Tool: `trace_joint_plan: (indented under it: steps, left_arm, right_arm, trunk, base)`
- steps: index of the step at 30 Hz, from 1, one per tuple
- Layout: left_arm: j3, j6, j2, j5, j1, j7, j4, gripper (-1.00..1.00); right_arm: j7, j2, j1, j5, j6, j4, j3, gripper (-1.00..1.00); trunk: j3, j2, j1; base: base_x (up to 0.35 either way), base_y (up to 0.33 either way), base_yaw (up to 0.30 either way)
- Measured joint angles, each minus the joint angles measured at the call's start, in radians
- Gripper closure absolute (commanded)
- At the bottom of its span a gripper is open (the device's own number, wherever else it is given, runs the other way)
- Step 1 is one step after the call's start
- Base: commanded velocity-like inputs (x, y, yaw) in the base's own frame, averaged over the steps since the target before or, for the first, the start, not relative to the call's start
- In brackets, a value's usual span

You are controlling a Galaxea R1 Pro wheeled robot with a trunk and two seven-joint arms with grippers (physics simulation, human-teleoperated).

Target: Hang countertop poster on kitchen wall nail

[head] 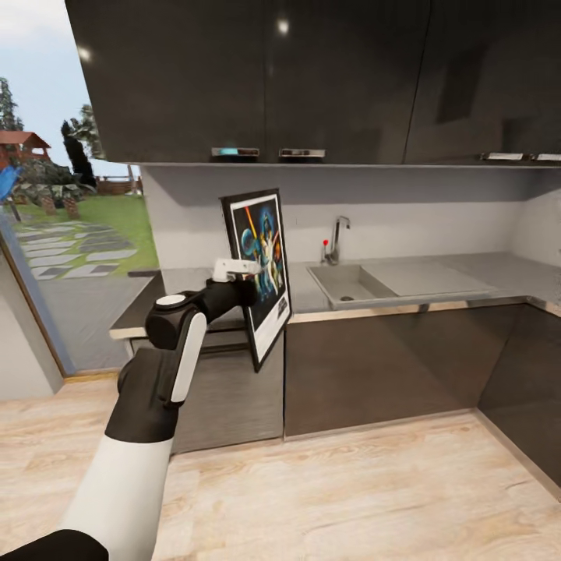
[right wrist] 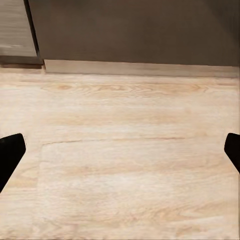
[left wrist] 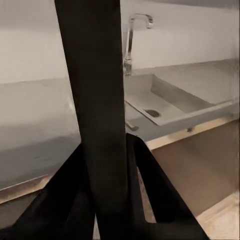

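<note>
While the left gripper clamps its dark edge, the tall black-framed Star Wars poster hangs upright in front of the long grey glossy countertop.

Beyond it sit the built-in grey sink and chrome tap. The right gripper is spread wide above the pale wooden floor.

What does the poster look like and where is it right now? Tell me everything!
The poster is a tall, thin rectangle with a black frame, a white border and dark blue artwork of colourful figures. It stands nearly upright, slightly tilted, in the air at the front edge of the grey countertop, left of the sink. The left gripper is clamped on its edge. In the left wrist view it is a dark edge-on strip between the fingers.
</note>
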Motion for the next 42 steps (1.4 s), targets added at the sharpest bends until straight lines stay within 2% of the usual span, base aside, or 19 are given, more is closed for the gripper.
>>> trace_joint_plan:
  steps: [1,2,7,11,14,16,18,19,22,23,24,25,27,29,34,36,37,39,42]
  left_arm:
    - [-0.002,0.000,0.000,0.000,0.000,-0.018,0.000,1.00]
    - [-0.007,-0.001,0.000,0.010,0.000,-0.091,0.000,1.00]
    - [-0.008,-0.002,0.000,-0.001,0.000,-0.247,0.000,1.00]
    - [0.015,-0.001,0.007,-0.004,0.000,-0.408,0.001,1.00]
    - [0.039,0.000,0.043,-0.006,0.000,-0.520,0.005,1.00]
    - [0.050,0.001,0.095,-0.006,0.000,-0.641,0.010,1.00]
    - [0.055,0.001,0.127,-0.007,0.000,-0.715,0.012,1.00]
    - [0.062,0.001,0.157,-0.007,0.000,-0.786,0.014,1.00]
    - [0.085,0.000,0.215,-0.009,0.000,-0.913,0.016,1.00]
    - [0.102,-0.002,0.260,-0.011,0.000,-0.988,0.019,1.00]
    - [0.106,-0.002,0.278,-0.010,0.000,-1.013,0.022,1.00]
    - [0.113,-0.008,0.314,-0.012,0.000,-1.068,0.043,1.00]
    - [0.117,-0.023,0.336,-0.010,0.011,-1.103,0.071,1.00]
    - [0.118,-0.043,0.344,-0.009,0.031,-1.117,0.085,1.00]
    - [0.120,-0.139,0.355,-0.008,0.103,-1.147,0.122,1.00]
    - [0.119,-0.200,0.356,-0.008,0.145,-1.207,0.152,1.00]
    - [0.119,-0.268,0.356,-0.008,0.173,-1.237,0.181,1.00]
    - [0.120,-0.343,0.356,-0.008,0.200,-1.253,0.214,1.00]
    - [0.120,-0.402,0.356,-0.006,0.229,-1.265,0.249,1.00]
  right_arm:
    - [0.000,0.000,0.000,0.000,0.000,0.000,0.000,-1.00]
    - [0.000,0.000,0.000,0.000,0.000,0.001,0.000,-1.00]
    - [0.001,-0.003,0.000,-0.001,0.001,0.001,-0.002,-1.00]
    - [0.004,-0.014,0.000,-0.001,0.004,0.009,-0.003,-1.00]
    - [0.009,-0.043,-0.004,-0.002,0.005,0.035,-0.003,-1.00]
    - [0.027,-0.056,-0.009,-0.004,0.006,0.044,-0.003,-1.00]
    - [0.050,-0.059,-0.019,-0.004,0.006,0.047,-0.003,-1.00]
    - [0.083,-0.062,-0.031,-0.005,0.008,0.047,-0.004,-1.00]
    - [0.178,-0.074,-0.050,-0.007,0.038,0.037,-0.004,-1.00]
    - [0.255,-0.093,-0.060,-0.009,0.077,0.005,-0.005,-1.00]
    - [0.284,-0.102,-0.062,-0.009,0.093,-0.013,-0.005,-1.00]
    - [0.366,-0.125,-0.067,-0.016,0.148,-0.073,-0.007,-1.00]
    - [0.452,-0.140,-0.069,-0.037,0.214,-0.147,-0.029,-1.00]
    - [0.513,-0.145,-0.069,-0.055,0.262,-0.200,-0.062,-1.00]
    - [0.758,-0.152,-0.073,-0.089,0.458,-0.394,-0.199,-1.00]
    - [0.838,-0.157,-0.081,-0.093,0.537,-0.484,-0.248,-1.00]
    - [0.881,-0.165,-0.100,-0.094,0.584,-0.520,-0.267,-1.00]
    - [0.935,-0.175,-0.137,-0.095,0.633,-0.538,-0.277,-1.00]
    - [1.013,-0.184,-0.187,-0.095,0.682,-0.546,-0.283,-1.00]
  trunk:
    - [0.000,0.000,0.000]
    - [0.000,0.000,0.000]
    - [0.000,0.000,0.000]
    - [0.000,0.000,-0.001]
    - [0.000,0.000,-0.001]
    - [0.000,0.000,-0.001]
    - [0.000,0.000,-0.001]
    - [0.000,0.000,-0.001]
    - [0.000,0.000,-0.001]
    - [0.000,0.000,-0.001]
    - [0.000,0.000,-0.001]
    - [0.000,0.000,-0.001]
    - [0.000,0.000,-0.001]
    - [0.000,0.000,-0.001]
    - [0.000,0.000,-0.001]
    - [0.000,0.000,-0.001]
    - [0.000,0.000,-0.001]
    - [0.000,0.000,-0.001]
    - [0.000,0.000,-0.001]
  base:
    - [-0.292,0.000,0.000]
    - [-0.269,0.000,0.000]
    - [-0.102,0.000,0.000]
    - [-0.016,0.000,0.000]
    - [-0.004,0.000,0.000]
    - [-0.002,0.000,0.000]
    - [-0.001,0.000,0.000]
    - [0.000,0.000,0.000]
    - [0.000,0.000,0.000]
    - [0.000,0.000,0.000]
    - [0.000,0.000,0.000]
    - [0.000,0.000,0.000]
    - [0.000,0.000,0.000]
    - [0.000,0.000,0.000]
    - [0.000,0.000,0.000]
    - [0.000,0.000,0.000]
    - [0.000,0.000,0.000]
    - [0.000,0.000,0.000]
    - [0.000,0.000,0.000]
